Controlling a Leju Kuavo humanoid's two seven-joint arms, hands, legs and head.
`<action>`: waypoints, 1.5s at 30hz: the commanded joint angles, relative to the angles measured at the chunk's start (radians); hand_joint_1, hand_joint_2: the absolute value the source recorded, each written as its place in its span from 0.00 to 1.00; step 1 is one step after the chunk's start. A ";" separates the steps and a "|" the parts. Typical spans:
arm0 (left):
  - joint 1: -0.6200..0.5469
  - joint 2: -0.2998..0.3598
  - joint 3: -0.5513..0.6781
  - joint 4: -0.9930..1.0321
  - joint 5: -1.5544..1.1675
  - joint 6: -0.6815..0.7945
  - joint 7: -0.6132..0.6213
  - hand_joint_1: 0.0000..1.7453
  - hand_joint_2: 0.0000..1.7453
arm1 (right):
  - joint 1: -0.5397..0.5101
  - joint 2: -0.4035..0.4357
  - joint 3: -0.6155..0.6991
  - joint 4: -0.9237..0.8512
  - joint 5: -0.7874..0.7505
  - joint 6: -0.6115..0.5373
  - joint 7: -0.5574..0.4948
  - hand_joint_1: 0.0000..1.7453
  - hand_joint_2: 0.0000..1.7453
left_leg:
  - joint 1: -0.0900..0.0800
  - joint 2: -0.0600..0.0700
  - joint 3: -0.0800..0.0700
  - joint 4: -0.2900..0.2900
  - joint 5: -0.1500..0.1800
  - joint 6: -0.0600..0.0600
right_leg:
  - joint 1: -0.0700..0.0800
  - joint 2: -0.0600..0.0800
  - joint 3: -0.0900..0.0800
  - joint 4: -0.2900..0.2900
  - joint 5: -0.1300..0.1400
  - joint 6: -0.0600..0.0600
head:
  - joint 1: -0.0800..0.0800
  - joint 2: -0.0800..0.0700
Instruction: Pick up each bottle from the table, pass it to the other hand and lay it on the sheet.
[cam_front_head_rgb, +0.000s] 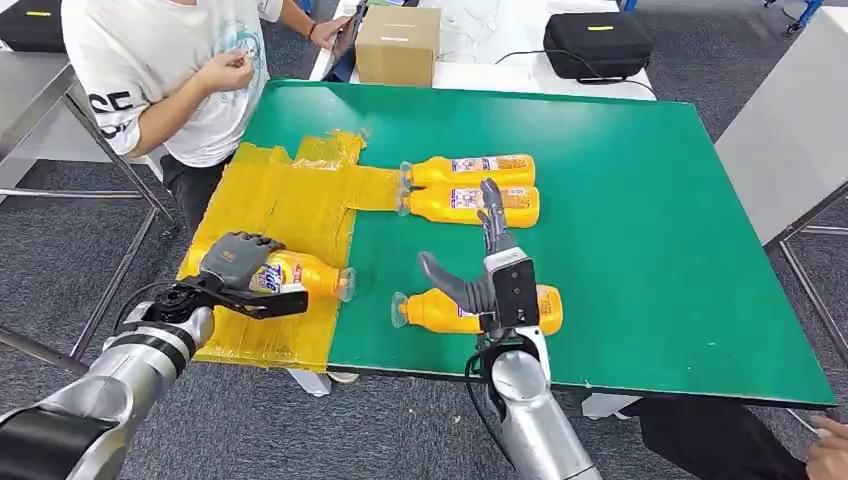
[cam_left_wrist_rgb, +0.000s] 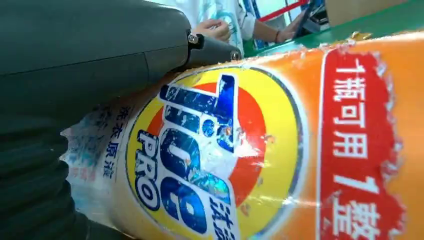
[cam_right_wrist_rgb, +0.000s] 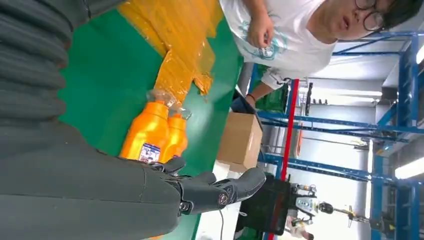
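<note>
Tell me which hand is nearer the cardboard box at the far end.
Right. The right hand hovers open over the near bottle, mid-table, almost straight below the cardboard box. The left hand rests on a bottle over the yellow sheet, further left.

You've got four orange bottles: one (cam_front_head_rgb: 300, 273) on the yellow sheet (cam_front_head_rgb: 290, 200), two side by side mid-table (cam_front_head_rgb: 470, 170) (cam_front_head_rgb: 470, 205), one (cam_front_head_rgb: 440, 310) near the front edge. One sheet, one green table (cam_front_head_rgb: 650, 220). One cardboard box (cam_front_head_rgb: 397, 45), two black cases (cam_front_head_rgb: 597, 43). Two people nearby. Two robot hands: left hand (cam_front_head_rgb: 238, 262), right hand (cam_front_head_rgb: 490, 280).
</note>
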 joint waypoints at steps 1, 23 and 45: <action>-0.007 0.000 -0.039 0.083 0.014 0.012 -0.008 0.00 1.00 | -0.073 -0.014 0.029 0.124 -0.004 0.012 -0.003 0.00 1.00 | 0.000 0.002 0.004 -0.001 -0.001 -0.001 | 0.000 0.002 0.004 -0.001 -0.001 -0.001 | 0.000 0.000; 0.018 -0.007 -0.039 0.063 0.059 -0.037 -0.097 0.00 1.00 | -0.108 -0.022 0.043 0.183 0.022 0.049 0.018 0.00 1.00 | 0.000 0.000 0.009 -0.001 -0.003 -0.002 | 0.001 0.002 0.009 -0.001 -0.003 -0.002 | 0.000 0.000; 0.050 -0.024 0.037 0.045 0.156 0.032 -0.091 0.00 0.00 | -0.125 -0.019 0.054 0.225 0.036 0.065 0.028 0.00 1.00 | 0.000 -0.001 0.006 -0.001 -0.001 -0.001 | 0.000 0.001 0.006 -0.001 -0.002 -0.001 | 0.000 0.000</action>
